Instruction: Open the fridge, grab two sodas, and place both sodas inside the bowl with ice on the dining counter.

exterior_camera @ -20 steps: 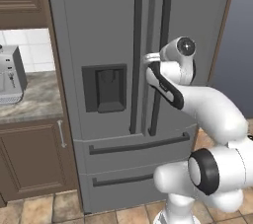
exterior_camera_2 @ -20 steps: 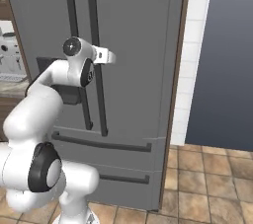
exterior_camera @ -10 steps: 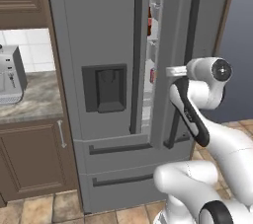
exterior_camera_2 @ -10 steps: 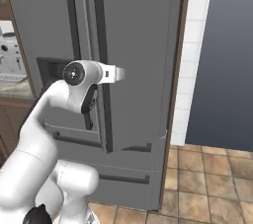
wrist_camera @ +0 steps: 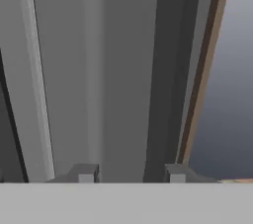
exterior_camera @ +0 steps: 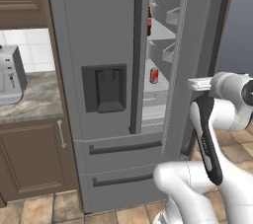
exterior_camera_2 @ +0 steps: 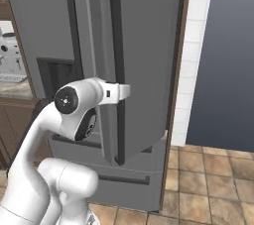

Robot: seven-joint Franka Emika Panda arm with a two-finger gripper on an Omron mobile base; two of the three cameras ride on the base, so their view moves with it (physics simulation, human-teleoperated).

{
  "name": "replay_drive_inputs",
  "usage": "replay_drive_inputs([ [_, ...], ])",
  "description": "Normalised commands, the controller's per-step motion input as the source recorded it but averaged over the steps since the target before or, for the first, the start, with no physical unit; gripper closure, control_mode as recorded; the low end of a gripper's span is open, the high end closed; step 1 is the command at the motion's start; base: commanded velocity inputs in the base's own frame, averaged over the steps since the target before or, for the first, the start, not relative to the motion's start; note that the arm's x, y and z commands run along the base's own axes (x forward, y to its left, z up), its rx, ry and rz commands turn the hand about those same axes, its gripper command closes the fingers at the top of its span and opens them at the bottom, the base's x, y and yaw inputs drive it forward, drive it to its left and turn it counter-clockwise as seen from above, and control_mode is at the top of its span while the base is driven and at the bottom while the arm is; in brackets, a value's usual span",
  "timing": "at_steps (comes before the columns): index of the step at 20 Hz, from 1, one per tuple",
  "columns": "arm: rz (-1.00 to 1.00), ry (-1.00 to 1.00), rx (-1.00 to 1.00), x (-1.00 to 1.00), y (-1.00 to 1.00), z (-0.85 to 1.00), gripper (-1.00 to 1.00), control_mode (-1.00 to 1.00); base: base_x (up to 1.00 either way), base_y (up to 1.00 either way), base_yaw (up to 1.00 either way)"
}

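The fridge (exterior_camera: 104,85) is tall, grey and smooth, with flat doors and long dark handles that run straight up and down. A dark square dispenser panel (exterior_camera: 105,89) sits in its left door, and two wide drawers with dark bar handles lie below.

The right door (exterior_camera_2: 141,60) stands partly open, swung out toward the arm. Through the gap you can see white shelves. A short red can (exterior_camera: 154,75) with a silver top stands on one shelf. Higher up, a thin strip of red and dark (exterior_camera: 149,23) peeks out by the left door's edge; it is too hidden to tell what it is.

The gripper (wrist_camera: 131,172) is right at the open door. Its two small dark fingers (wrist_camera: 84,172) are spread apart, with the grey door face between and behind them. I cannot tell if they touch the door handle. In the right base view the white hand (exterior_camera_2: 111,92) sits against the dark handle of the open door.

Left of the fridge is a brown wooden cabinet (exterior_camera: 29,164) with a grey stone table (exterior_camera: 32,97) on top and a silver machine (exterior_camera: 10,82) on it. The floor (exterior_camera_2: 213,179) has brown square tiles. A white tiled wall strip (exterior_camera_2: 191,55) runs up the right side of the fridge.
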Motion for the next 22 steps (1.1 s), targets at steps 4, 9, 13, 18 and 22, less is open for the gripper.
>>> replay_drive_inputs([
  [4,-0.1,-0.04,-0.04,-1.0,0.0,0.4,-1.0,-1.0,0.0,0.0,0.0],
  [9,-0.08,0.0,-0.02,-0.98,0.01,0.89,-1.0,-1.0,0.0,0.0,0.0],
  [13,-0.09,0.06,-0.01,-0.83,0.09,1.0,-1.0,-1.0,0.0,0.0,0.0],
  [18,-0.03,0.18,-0.07,-0.5,0.6,0.85,-1.0,-1.0,0.0,0.0,0.0],
  [22,0.0,0.25,-0.17,-0.01,1.0,0.37,-1.0,-1.0,0.0,0.0,0.0],
])
